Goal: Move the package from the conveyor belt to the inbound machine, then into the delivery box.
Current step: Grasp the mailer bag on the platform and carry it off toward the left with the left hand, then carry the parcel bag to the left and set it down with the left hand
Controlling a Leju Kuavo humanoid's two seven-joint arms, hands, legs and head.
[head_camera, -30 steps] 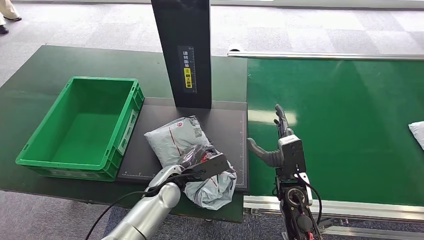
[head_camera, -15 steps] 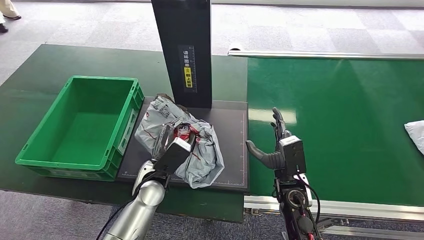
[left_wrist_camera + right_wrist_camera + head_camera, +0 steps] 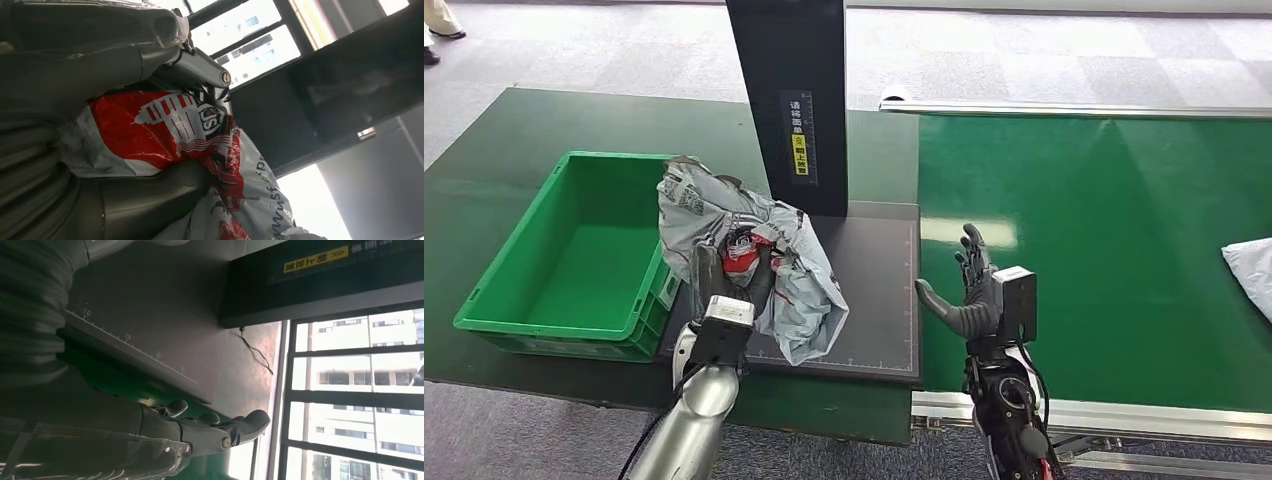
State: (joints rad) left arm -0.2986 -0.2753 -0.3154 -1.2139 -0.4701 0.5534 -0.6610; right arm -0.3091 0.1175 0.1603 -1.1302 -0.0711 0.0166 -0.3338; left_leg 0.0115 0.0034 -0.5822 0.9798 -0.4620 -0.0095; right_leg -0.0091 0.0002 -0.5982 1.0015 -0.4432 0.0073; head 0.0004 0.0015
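Observation:
My left hand [image 3: 724,290] grips a crumpled grey plastic package [image 3: 754,255] with red print, lifted above the left edge of the dark inbound machine plate [image 3: 874,290], its top leaning over the rim of the green delivery box [image 3: 564,250]. In the left wrist view the package [image 3: 165,130] bulges between my thumb and fingers [image 3: 200,75]. My right hand [image 3: 974,295] hovers open over the left edge of the green conveyor belt [image 3: 1104,230], fingers spread and holding nothing; the right wrist view shows its fingers [image 3: 220,435] beside the plate's ruler edge.
The machine's black upright column [image 3: 792,100] stands behind the plate. A second pale package [image 3: 1249,265] lies on the belt at the far right. The green box stands on a dark green table [image 3: 494,150]. A person's feet [image 3: 439,30] are at the far left.
My left hand has lifted the package off the plate and carried it left toward the green box. The right hand has drawn back slightly. The far package has drifted left on the belt.

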